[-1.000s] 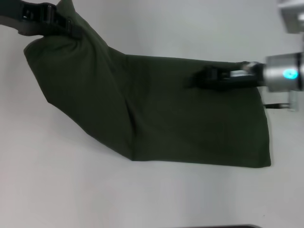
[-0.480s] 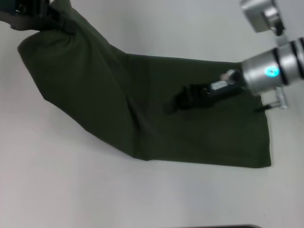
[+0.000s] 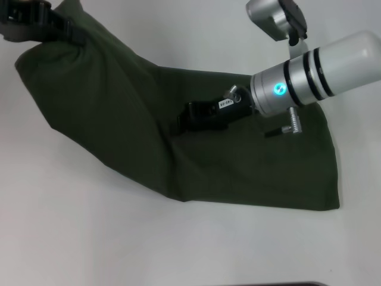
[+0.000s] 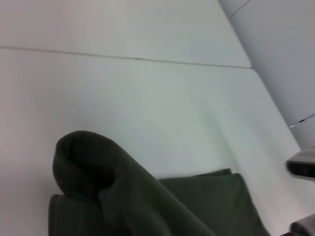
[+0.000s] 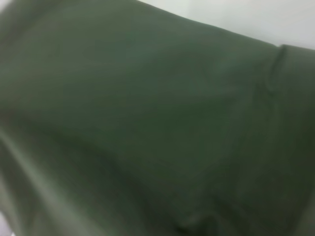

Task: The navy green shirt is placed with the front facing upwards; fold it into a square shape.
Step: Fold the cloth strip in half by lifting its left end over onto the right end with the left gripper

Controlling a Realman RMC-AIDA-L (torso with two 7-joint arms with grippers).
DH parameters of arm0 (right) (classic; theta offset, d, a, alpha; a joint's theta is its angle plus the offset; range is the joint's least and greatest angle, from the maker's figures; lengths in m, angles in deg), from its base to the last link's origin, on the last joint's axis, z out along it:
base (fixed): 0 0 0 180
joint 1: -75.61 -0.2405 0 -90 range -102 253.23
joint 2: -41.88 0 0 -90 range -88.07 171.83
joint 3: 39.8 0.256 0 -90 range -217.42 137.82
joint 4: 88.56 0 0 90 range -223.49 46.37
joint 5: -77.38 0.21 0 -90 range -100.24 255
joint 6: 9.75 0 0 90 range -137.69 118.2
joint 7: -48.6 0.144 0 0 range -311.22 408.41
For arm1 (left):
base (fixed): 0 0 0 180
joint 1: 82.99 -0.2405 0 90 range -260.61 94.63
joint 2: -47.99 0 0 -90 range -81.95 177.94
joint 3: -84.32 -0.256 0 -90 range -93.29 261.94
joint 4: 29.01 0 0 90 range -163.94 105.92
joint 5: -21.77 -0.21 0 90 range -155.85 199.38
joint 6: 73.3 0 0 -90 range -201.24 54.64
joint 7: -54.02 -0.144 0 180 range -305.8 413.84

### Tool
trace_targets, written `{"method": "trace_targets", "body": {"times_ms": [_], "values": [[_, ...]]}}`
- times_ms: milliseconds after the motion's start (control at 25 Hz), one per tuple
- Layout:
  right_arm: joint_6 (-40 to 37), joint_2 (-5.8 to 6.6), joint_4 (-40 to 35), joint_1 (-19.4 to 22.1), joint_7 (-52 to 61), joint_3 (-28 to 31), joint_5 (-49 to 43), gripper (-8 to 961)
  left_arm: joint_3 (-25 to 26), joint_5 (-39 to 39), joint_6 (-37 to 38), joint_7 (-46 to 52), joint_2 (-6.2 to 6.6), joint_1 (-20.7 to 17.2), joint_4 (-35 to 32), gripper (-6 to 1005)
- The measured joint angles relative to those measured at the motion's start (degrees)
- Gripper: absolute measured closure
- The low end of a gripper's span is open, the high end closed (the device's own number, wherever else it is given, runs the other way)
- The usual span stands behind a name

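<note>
The navy green shirt (image 3: 113, 101) lies on the white table as a long folded band, plain side up, with no letters showing. Its far left end rises off the table to my left gripper (image 3: 37, 22), which is shut on that bunched corner. The left wrist view shows the same bunched fold of the shirt (image 4: 103, 182) close up. My right gripper (image 3: 180, 126) hovers low over the middle of the shirt, pointing left, its arm stretched across the shirt's right half. Dark fabric of the shirt (image 5: 147, 123) fills the right wrist view.
The white table (image 3: 89, 238) surrounds the shirt on all sides. A seam line in the table (image 4: 138, 58) runs behind the shirt. A dark edge (image 3: 280, 284) shows at the bottom of the head view.
My right gripper has travelled left from over the shirt's right half to its middle. My left gripper has drifted slightly left, carrying the raised corner with it.
</note>
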Motion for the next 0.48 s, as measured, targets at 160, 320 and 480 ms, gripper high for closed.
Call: {"method": "trace_targets", "body": {"times_ms": [160, 320, 480], "values": [[2.3, -0.34, 1.4, -1.0, -0.2, -0.1, 0.1, 934, -0.1, 1.5, 0.5, 0.0, 0.18, 0.1, -0.1, 931], [3.8, -0.51, 2.6, -1.7, -0.4, -0.1, 0.7, 934, -0.4, 1.7, 0.8, 0.0, 0.19, 0.4, -0.3, 932], [6.2, -0.76, 4.1, -3.0, -0.5, -0.4, 0.7, 934, -0.4, 1.8, 1.3, -0.1, -0.01, 0.5, -0.8, 932]]}}
